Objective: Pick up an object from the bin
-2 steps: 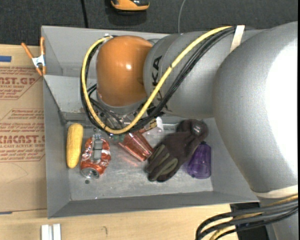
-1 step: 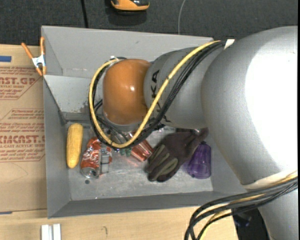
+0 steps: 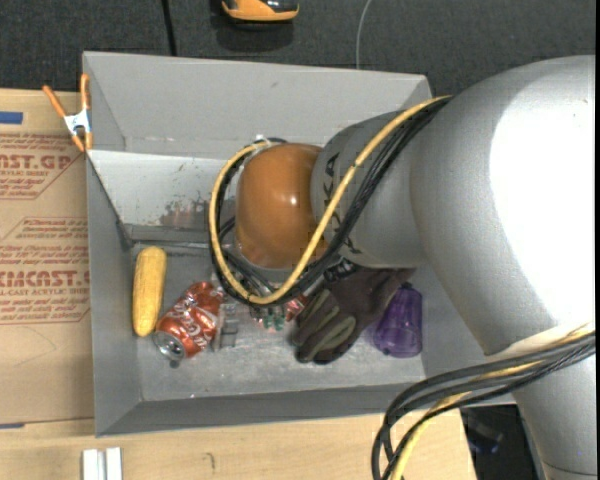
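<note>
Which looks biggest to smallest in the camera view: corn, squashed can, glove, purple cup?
1. Dark glove
2. Squashed red can
3. Yellow corn and purple cup: they look about alike, so no ranking.
</note>
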